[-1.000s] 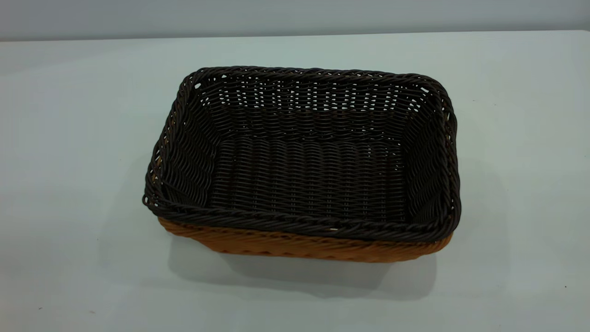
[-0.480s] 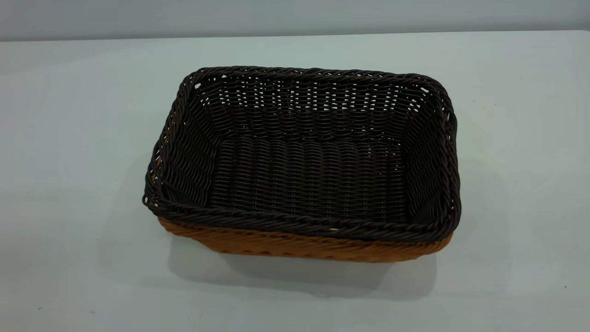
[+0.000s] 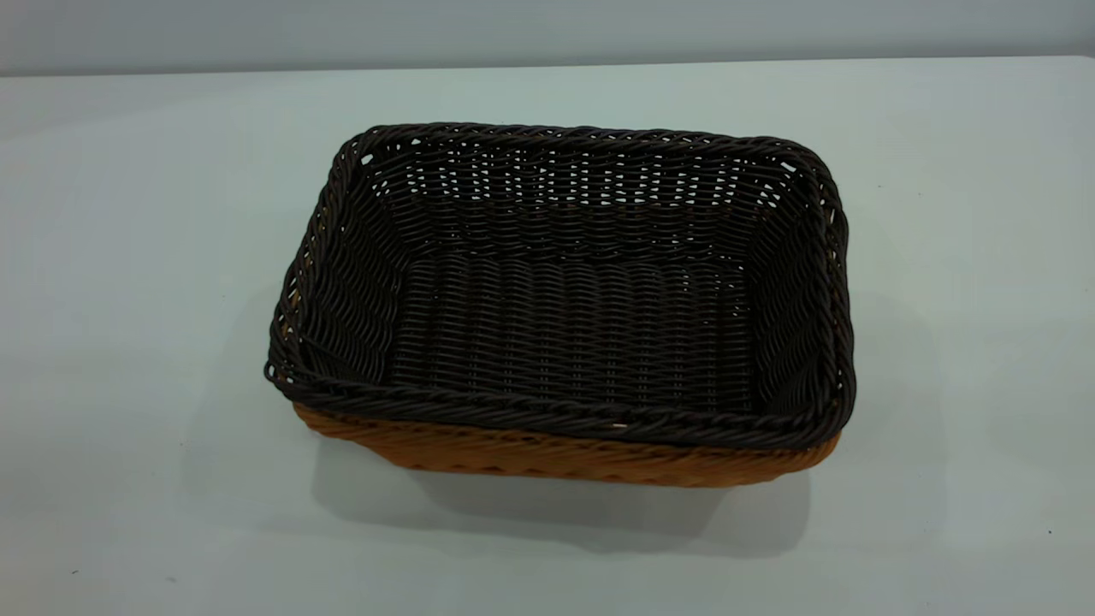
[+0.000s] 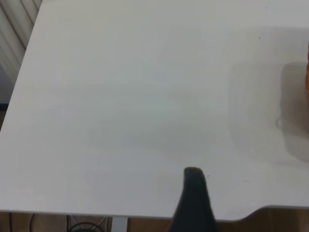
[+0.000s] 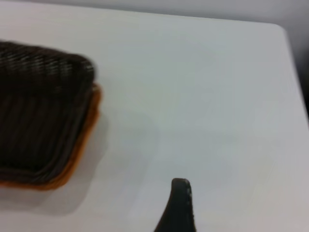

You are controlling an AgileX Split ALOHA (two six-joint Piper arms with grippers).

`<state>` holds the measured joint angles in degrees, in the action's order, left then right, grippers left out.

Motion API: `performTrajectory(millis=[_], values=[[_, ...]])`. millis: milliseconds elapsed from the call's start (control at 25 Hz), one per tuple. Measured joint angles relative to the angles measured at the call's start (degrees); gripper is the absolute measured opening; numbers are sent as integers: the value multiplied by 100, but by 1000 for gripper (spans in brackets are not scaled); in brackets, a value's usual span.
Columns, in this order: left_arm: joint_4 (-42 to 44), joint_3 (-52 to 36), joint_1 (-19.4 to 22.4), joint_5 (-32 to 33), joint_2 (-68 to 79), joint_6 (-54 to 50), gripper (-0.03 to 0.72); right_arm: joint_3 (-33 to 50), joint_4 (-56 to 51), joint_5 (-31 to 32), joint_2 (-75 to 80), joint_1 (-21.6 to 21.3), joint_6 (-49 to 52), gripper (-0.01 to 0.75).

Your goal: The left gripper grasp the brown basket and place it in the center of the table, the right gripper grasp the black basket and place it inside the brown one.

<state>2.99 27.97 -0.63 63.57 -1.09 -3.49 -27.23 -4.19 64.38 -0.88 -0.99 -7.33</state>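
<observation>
The black basket (image 3: 573, 325) sits nested inside the brown basket (image 3: 556, 458) in the middle of the table (image 3: 128, 257); only the brown one's near wall and a little of its left rim show beneath the dark rim. Neither gripper appears in the exterior view. My left gripper (image 4: 239, 205) hovers over bare table away from the baskets, open and holding nothing, with only one dark finger (image 4: 194, 198) showing. The brown basket (image 4: 307, 67) is a sliver at that view's edge. My right gripper (image 5: 217, 208), also open and holding nothing, shows one finger (image 5: 179, 205) off to the side of the black basket (image 5: 38, 106).
A wall runs behind the table's far edge (image 3: 547, 64). The left wrist view shows the table's edge (image 4: 145, 215) with floor and cables below it. White table surface surrounds the baskets on all sides.
</observation>
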Motion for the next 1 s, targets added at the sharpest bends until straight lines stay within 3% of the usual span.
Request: performTrajectory(millis=[200,1000], values=[[0,0,0,0,0,0,524,7,306,-13,0,-90,406,584],[0,0,0,0,0,-5,524,7,334,-18,0,-90,424,584]])
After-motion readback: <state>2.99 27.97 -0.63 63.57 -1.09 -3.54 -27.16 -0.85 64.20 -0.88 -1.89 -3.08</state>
